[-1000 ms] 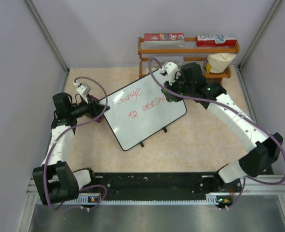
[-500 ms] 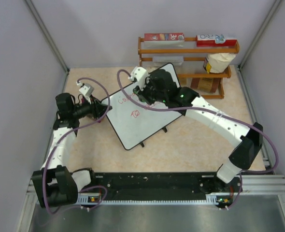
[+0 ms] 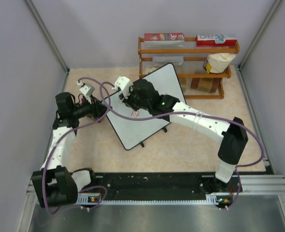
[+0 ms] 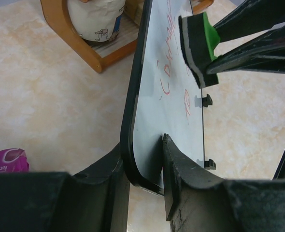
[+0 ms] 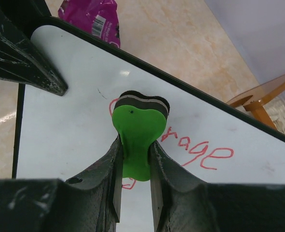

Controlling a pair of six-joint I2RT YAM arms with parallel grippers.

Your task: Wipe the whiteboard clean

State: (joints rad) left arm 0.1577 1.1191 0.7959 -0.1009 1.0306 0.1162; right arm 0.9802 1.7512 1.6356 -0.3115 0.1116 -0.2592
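Whiteboard (image 3: 147, 128) sits tilted mid-frame, with the left gripper (image 4: 142, 162) clamped on its left edge. Right gripper (image 5: 135, 147) pinches a green eraser (image 5: 137, 121) against the board. Red writing (image 5: 200, 149) shows beside it, so I'd call this partly erased.

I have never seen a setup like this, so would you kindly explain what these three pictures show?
These are two robot arms bolted at a table's near edge. The wide picture looks down from above; the other two come from a camera on each wrist. The left hand clamps the edge of the large white glossy whiteboard with a thin black frame. The right hand grips a green-handled eraser with a black pad at the board's face, where red handwriting shows. Behind stands a wooden rack holding boxes and a bag. A pink foil packet lies on the beige marbled tabletop.
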